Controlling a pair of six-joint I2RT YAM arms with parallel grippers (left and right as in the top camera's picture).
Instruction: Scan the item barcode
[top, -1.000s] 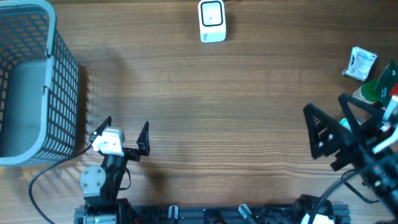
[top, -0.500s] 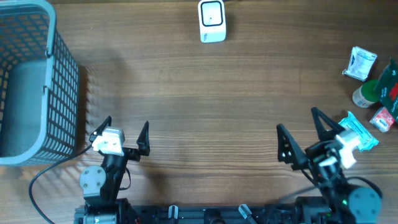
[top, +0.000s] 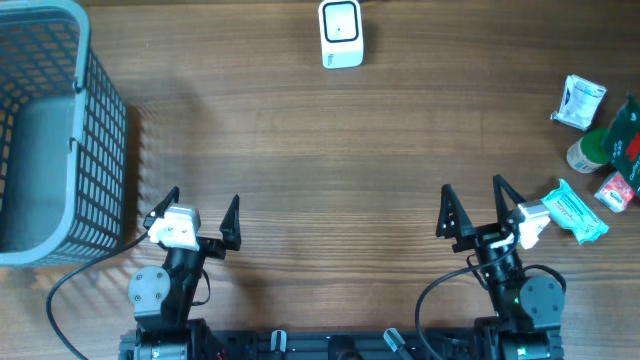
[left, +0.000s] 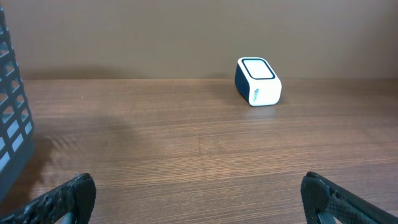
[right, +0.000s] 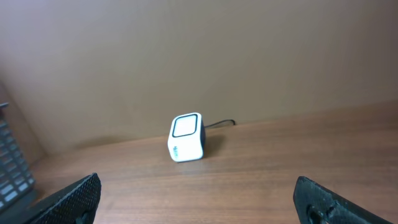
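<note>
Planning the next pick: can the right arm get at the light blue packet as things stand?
Probably yes. The right gripper is open and empty, and the light blue packet lies just beside it, uncovered.

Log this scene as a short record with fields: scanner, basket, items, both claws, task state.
scanner: white scanner, far edge, middle
basket: grey basket, far left, nothing visible inside
items: blue packet, white packet, green item and small red item, clustered at the right edge
left claw: open, empty, near front left
right claw: open, empty, beside the blue packet
task state: no item picked up yet
</note>
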